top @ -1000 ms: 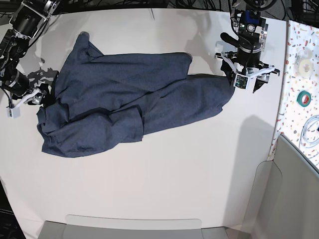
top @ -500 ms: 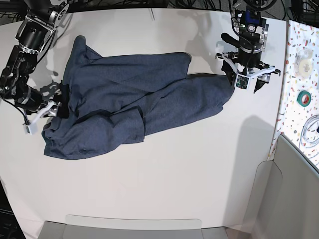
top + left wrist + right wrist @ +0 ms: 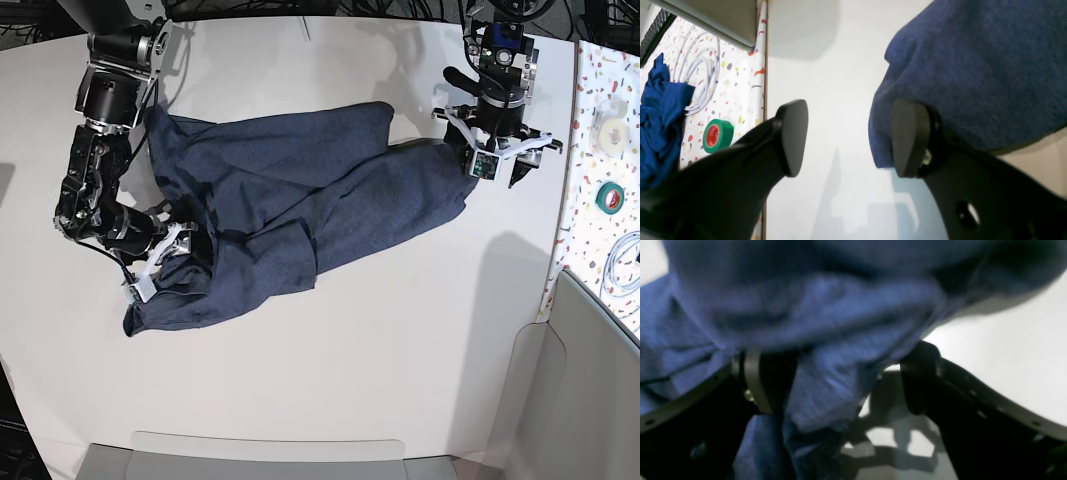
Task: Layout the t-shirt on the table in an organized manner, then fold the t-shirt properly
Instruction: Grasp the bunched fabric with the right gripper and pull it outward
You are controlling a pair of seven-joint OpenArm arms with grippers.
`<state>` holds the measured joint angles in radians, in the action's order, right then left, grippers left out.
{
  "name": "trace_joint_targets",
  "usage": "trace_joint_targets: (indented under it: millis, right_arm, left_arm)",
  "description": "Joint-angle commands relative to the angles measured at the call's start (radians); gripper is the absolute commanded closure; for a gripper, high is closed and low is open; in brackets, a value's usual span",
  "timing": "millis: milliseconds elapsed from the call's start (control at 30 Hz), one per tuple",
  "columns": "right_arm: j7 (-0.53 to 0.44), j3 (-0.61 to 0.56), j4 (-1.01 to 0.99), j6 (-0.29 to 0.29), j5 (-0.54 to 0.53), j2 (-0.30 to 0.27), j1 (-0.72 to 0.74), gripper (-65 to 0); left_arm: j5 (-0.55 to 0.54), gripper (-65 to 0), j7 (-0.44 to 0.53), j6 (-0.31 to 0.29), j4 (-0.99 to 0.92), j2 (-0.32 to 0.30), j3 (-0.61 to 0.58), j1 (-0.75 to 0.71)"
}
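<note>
Our right gripper [image 3: 160, 262] has swept in from the frame's left, bunching the t-shirt [image 3: 300, 200] rightward across the bench [image 3: 330, 380]; jaws spread, cloth between them, unclamped. Left gripper [image 3: 497, 160] waits open at the garment's right edge. Layout remains unfinished.

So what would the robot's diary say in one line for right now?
t-shirt: crumpled on table | left gripper: open at shirt edge | right gripper: open, cloth between jaws

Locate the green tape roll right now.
In the base view the green tape roll lies at the far right on the speckled strip, beyond the table edge, just above the coiled white cable.
</note>
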<state>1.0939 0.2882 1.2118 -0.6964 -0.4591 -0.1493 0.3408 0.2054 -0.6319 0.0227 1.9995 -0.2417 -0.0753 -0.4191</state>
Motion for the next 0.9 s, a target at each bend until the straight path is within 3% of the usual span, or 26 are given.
trace_joint_targets:
  millis: [0, 500, 667, 867]
  right_arm:
    - [-0.008, 0.001, 0.027, -0.002, -0.004, -0.008, 0.025, -50.8]
    - [-0.007, 0.013, 0.366, -0.002, 0.003, -0.013, -0.121, -50.8]
    - [-0.007, 0.105, 0.323, -0.002, -0.007, -0.006, -0.115, -51.0]
    - [-0.007, 0.125, 0.213, -0.002, -0.051, -0.011, -0.044, -51.1]
  left_arm:
    - [0.010, -38.6, 0.016, 0.007, 0.016, -0.006, 0.007, 0.001]
    - [0.010, -38.6, 0.016, 0.007, 0.016, -0.006, 0.007, -0.001]
    - [0.010, -38.6, 0.016, 0.007, 0.016, -0.006, 0.007, 0.001]
    - [0.010, -38.6, 0.016, 0.007, 0.001, -0.006, 0.007, 0.002]
